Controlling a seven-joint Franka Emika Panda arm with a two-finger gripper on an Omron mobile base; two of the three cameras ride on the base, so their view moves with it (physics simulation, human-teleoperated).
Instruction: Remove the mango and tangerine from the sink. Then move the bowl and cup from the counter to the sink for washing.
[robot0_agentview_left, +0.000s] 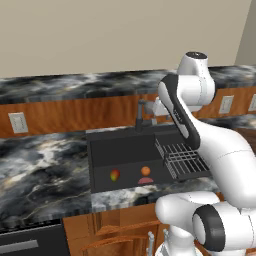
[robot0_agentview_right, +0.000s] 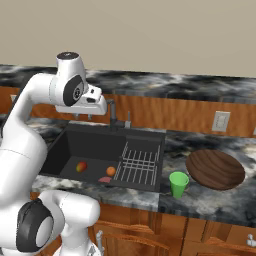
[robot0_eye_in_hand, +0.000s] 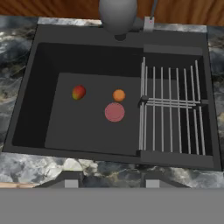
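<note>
The mango lies on the floor of the black sink. A little to its right rests the tangerine. On the counter to the right of the basin, the green cup stands upright beside the wooden bowl. My gripper hangs high above the sink and points down into it. It is open, nothing between its fingers, well clear of both fruits.
A wire rack fills the sink's right side. A pink round drain sits just below the tangerine. The dark faucet rises at the back rim, close under my hand. Marble counter spreads left.
</note>
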